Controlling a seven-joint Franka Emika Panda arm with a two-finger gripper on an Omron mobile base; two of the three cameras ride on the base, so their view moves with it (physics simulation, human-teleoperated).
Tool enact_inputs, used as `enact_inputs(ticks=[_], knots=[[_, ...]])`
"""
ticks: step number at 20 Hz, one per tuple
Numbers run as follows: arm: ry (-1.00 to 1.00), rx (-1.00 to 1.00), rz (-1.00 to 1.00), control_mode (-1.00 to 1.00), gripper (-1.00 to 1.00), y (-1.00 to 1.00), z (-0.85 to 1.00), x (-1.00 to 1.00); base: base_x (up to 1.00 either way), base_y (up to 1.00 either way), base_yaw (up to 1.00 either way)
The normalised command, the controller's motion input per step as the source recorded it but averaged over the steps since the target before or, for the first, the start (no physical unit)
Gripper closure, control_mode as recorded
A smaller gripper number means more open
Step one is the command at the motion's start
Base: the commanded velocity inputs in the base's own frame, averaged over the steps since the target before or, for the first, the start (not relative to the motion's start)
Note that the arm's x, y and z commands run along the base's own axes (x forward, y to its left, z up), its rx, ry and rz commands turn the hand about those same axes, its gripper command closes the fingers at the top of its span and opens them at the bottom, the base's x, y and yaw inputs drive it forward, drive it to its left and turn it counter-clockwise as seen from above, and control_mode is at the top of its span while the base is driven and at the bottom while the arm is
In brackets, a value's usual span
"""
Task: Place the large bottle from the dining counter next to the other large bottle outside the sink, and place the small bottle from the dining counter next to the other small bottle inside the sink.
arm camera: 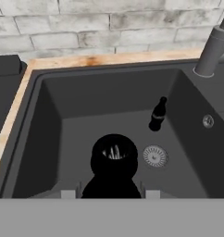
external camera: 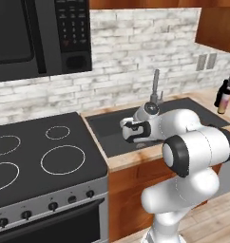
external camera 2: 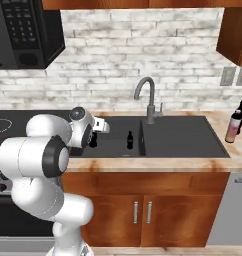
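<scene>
Jaws pinch the small bottle (arm camera: 113, 164) at its body; gripper (arm camera: 111, 194) hangs over the sink (arm camera: 49, 139), w/ bottle upright for set-down. We judge the other small bottle (arm camera: 157, 114), standing near the drain (arm camera: 154, 155), marks the target spot.

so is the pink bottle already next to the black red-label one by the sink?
Yes, the pink bottle stands right beside the black red-label bottle on the counter, right of the sink.

Whitewashed brick wall (external camera 2: 143, 45) backs a beige worktop (external camera 2: 158, 164) over wooden cabinets (external camera 2: 143, 210). Black microwave (external camera: 41, 35) hangs above a black stove (external camera: 36, 156). Floor (external camera: 212, 218) is light wood.
</scene>
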Motion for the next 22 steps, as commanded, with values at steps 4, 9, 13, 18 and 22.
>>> enact_inputs(ticks=[4,9,13,18,22], knots=[[0.00,0.00,0.00,1.00,1.00,0.00,0.00,0.00,0.25,-0.28,0.00],[0.00,0.00,0.00,1.00,1.00,0.00,0.00,0.00,0.42,-0.16,0.00],[0.00,0.00,0.00,1.00,1.00,0.00,0.00,0.00,0.46,-0.15,0.00],[0.00,0.00,0.00,1.00,1.00,0.00,0.00,0.00,0.37,-0.08,0.00],[0.00,0.00,0.00,1.00,1.00,0.00,0.00,0.00,0.28,-0.08,0.00]])
